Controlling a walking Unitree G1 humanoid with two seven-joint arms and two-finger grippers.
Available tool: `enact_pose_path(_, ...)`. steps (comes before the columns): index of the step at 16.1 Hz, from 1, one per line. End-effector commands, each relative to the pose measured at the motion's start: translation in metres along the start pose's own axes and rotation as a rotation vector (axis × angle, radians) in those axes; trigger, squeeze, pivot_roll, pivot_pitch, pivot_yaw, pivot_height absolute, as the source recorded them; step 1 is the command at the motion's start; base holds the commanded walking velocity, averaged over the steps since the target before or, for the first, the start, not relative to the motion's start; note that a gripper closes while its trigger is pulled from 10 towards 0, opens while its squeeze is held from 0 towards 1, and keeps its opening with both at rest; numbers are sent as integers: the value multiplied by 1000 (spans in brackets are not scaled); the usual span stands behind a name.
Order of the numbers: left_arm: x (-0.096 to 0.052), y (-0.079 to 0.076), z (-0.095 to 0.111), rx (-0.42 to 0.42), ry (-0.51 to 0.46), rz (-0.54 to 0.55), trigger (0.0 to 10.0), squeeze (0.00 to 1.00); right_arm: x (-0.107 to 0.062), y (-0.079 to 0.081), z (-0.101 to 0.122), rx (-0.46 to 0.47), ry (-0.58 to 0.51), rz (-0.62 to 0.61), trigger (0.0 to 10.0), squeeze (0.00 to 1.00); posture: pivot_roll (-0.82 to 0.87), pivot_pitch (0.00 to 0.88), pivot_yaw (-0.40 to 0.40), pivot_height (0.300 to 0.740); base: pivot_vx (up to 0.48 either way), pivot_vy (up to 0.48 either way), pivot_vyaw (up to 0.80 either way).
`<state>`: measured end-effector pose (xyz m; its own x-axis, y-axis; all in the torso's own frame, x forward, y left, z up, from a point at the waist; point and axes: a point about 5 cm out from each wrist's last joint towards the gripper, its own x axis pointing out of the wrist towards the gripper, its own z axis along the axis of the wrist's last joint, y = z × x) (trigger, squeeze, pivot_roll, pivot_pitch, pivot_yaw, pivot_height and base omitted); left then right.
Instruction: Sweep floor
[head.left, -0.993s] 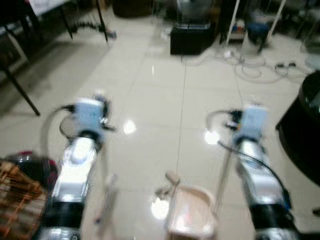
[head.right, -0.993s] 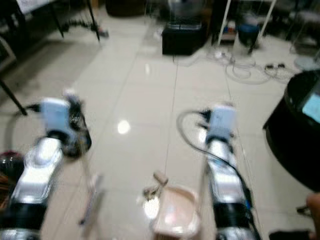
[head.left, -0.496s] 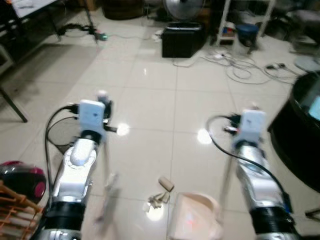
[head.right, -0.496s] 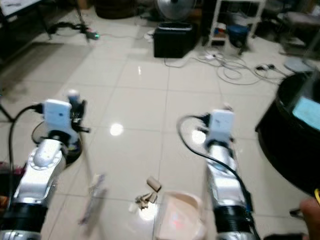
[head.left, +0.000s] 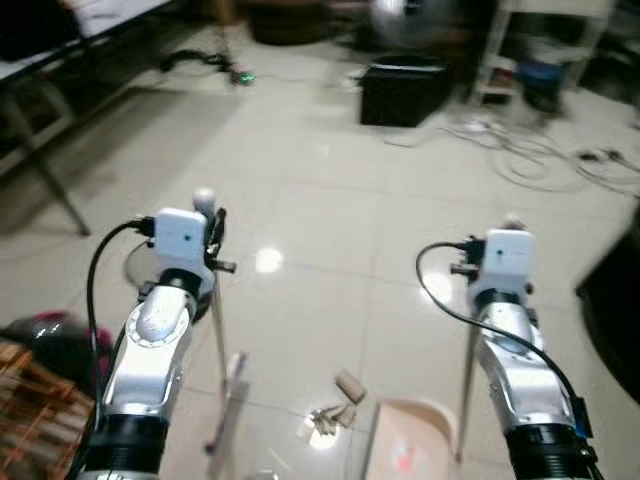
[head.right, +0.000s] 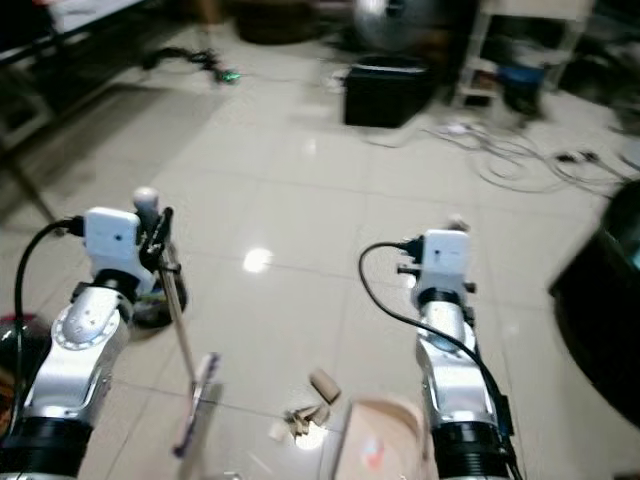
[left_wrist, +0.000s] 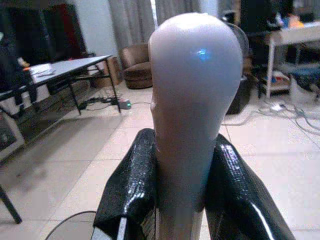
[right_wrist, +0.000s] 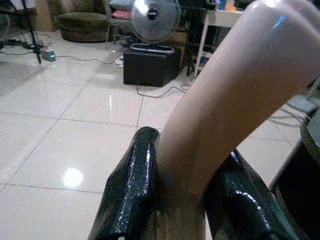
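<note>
Debris (head.left: 338, 404) on floor (head.left: 330, 210) between broom (head.left: 224, 385) and dustpan (head.left: 408, 448).

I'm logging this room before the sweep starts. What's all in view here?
Broom: one, pale handle, held upright by the left gripper, head on the floor.
Dustpan: one, pinkish, on the floor, long handle held by the right gripper.
Debris: small tan pieces on the tiles between broom and dustpan.
Black box: one, far side of the floor.
Fan: one, on top of the black box.
Cables: pale, looped on the floor far right.
Left gripper: shut on broom handle.
Right gripper: shut on dustpan handle.
</note>
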<state>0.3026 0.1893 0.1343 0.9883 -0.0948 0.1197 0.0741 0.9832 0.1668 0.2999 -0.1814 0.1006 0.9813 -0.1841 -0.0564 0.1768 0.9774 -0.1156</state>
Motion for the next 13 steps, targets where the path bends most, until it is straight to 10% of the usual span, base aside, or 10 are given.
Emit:
enact_pose_path(1,-2,6,0,29,-3,4,10000,0,-3,8,3,8,-19,22,10000,0,-13,85,3,740,0,0,0)
enact_pose_path(13,-3,9,-21,-42,-108,156,10000,0,9,3,7,-23,-202,-25,10000,0,-22,319,1,740,0,0,0)
